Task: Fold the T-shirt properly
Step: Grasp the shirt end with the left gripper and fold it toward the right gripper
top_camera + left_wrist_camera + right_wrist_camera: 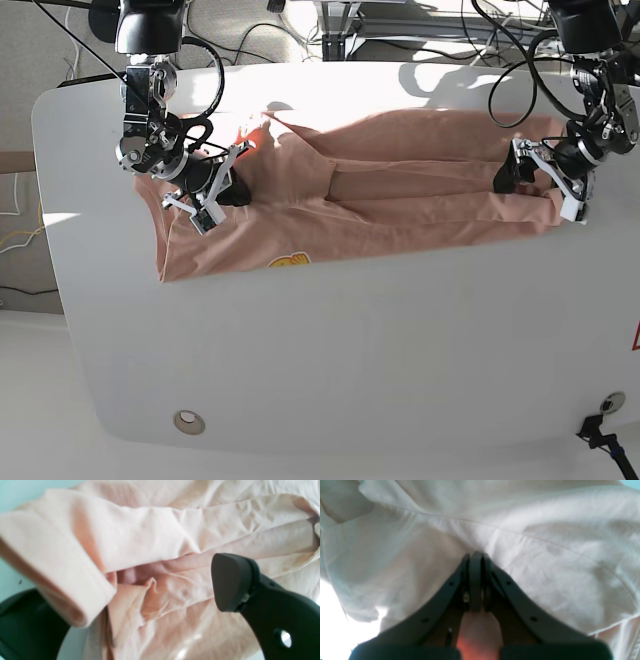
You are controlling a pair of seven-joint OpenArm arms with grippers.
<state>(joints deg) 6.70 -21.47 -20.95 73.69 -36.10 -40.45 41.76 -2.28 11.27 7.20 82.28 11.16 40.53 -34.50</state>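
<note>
The salmon-pink T-shirt (400,200) lies wrinkled across the far half of the white table (350,350), with a small yellow print (288,262) at its near edge. My right gripper (232,190) is at the shirt's left end. In the right wrist view it (476,557) is shut, with pink cloth (520,555) bunched between its fingers. My left gripper (525,178) hovers at the shirt's right end. It (125,600) stands wide open, one dark finger (232,582) on each side of a rolled fold of the T-shirt (150,542).
The table's rounded far edge runs just behind the shirt, with cables and equipment (330,25) beyond it. A small round hole (187,422) sits near the front left corner. Bright sun patches fall on the tabletop.
</note>
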